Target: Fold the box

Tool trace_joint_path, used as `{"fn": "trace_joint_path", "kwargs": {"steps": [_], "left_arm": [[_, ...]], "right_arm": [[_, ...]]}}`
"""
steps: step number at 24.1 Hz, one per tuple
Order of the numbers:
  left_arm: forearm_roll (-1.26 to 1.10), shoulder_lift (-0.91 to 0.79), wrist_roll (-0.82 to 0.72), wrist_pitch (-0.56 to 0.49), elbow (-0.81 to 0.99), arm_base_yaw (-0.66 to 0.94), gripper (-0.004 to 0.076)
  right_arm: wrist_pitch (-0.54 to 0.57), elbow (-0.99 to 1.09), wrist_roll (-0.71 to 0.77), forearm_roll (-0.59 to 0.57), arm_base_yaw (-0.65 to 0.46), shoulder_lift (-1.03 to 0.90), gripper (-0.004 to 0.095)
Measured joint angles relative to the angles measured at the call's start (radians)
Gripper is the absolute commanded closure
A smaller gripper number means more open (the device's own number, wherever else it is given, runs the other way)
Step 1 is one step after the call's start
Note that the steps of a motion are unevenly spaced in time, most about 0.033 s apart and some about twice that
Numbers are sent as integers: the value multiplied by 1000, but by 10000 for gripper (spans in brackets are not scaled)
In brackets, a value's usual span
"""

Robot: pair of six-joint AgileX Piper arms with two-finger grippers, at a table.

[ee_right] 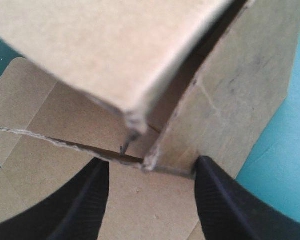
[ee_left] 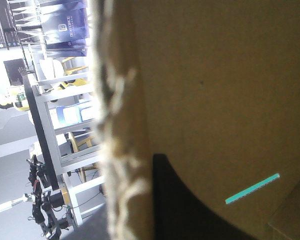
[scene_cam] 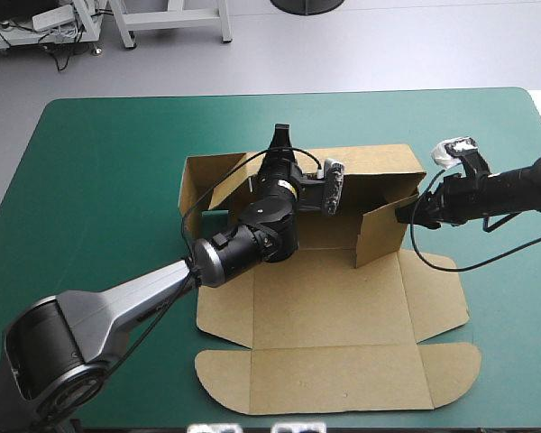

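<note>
Box (scene_cam: pixel 343 316) mid-counter (scene_cam: pixel 108 162), far and right walls raised, lid flat nearside. Right gripper (ee_right: pixel 152 162) jaws open astride the right wall; left gripper (scene_cam: pixel 279 137) at far wall, jaws shut. Risk: ungripped right wall may spring flat

The left arm (scene_cam: pixel 144 290) is stretching from lower left toward centre; the right gripper (scene_cam: pixel 406 215) is hanging at mid-right, fingers (ee_right: pixel 80 200) spread.
</note>
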Motion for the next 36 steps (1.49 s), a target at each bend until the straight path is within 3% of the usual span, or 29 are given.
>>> {"fn": "trace_joint_path", "kwargs": {"steps": [7, 26, 36], "left_arm": [[-1, 1, -3, 10, 0, 4, 734], [6, 8, -23, 33, 0, 10, 734], [15, 12, -22, 5, 0, 13, 734]], "right_arm": [[-58, 0, 0, -8, 66, 0, 416], [-289, 10, 16, -9, 82, 0, 416], [-216, 10, 26, -5, 80, 0, 416]]}}
